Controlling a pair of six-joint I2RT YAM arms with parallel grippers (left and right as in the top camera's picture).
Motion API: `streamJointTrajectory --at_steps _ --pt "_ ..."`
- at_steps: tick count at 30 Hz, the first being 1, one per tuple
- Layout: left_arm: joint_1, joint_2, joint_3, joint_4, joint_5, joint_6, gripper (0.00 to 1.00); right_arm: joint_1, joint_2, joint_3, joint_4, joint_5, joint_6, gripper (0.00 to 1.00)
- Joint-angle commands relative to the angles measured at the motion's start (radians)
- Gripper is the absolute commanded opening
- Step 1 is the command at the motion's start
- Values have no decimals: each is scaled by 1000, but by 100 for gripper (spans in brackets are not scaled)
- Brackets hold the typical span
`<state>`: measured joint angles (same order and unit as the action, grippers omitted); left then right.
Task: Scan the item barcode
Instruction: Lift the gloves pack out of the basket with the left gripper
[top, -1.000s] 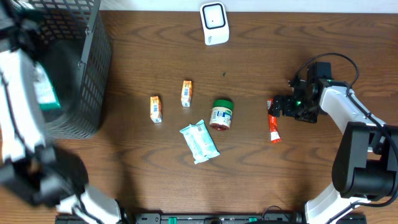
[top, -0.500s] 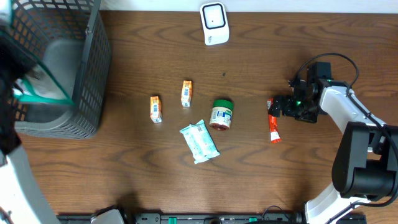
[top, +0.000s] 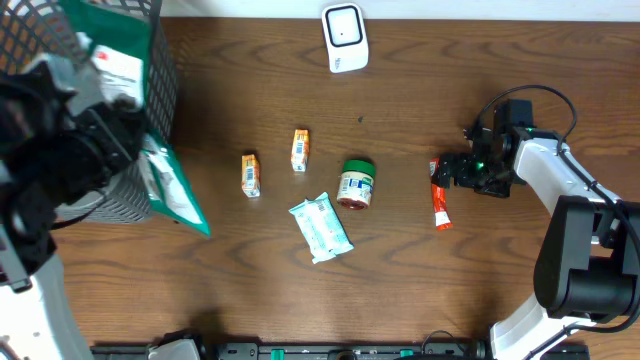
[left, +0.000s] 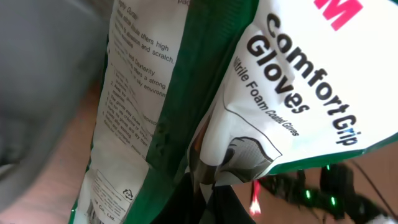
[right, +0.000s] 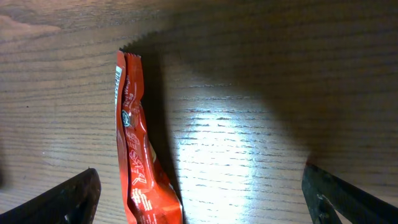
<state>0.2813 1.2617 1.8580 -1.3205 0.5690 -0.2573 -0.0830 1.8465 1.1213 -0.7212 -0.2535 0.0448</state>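
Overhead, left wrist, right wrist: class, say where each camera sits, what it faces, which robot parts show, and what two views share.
Overhead: above the table, looking straight down; left arm, holding a gloves pack, and right arm show.
Left wrist: on left arm, faces the gloves pack close up; fingers barely visible.
Right wrist: on right arm, looks down at a red packet; both open fingers show.
Shared: overhead and right wrist both show the red packet.

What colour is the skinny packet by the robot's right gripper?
The packet is red-orange with small pale markings; the right wrist view shows it best.
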Motion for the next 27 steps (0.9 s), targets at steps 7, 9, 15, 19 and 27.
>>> streamJointTrajectory --at_steps 7,9,15,19,27 --pt "-158 21 -81 13 -65 24 7 6 9 10 0 2 3 99" --pt "-192 26 -108 34 -65 23 7 6 9 10 -1 -5 9 99" --pt "-279 50 -162 99 -65 23 8 7 9 10 8 -104 37 99" --pt "-307 74 -162 107 -65 23 8 9 10 10 -3 -262 36 99" --pt "-314 101 -164 107 -65 23 8 65 10 0 -22 -278 119 99"
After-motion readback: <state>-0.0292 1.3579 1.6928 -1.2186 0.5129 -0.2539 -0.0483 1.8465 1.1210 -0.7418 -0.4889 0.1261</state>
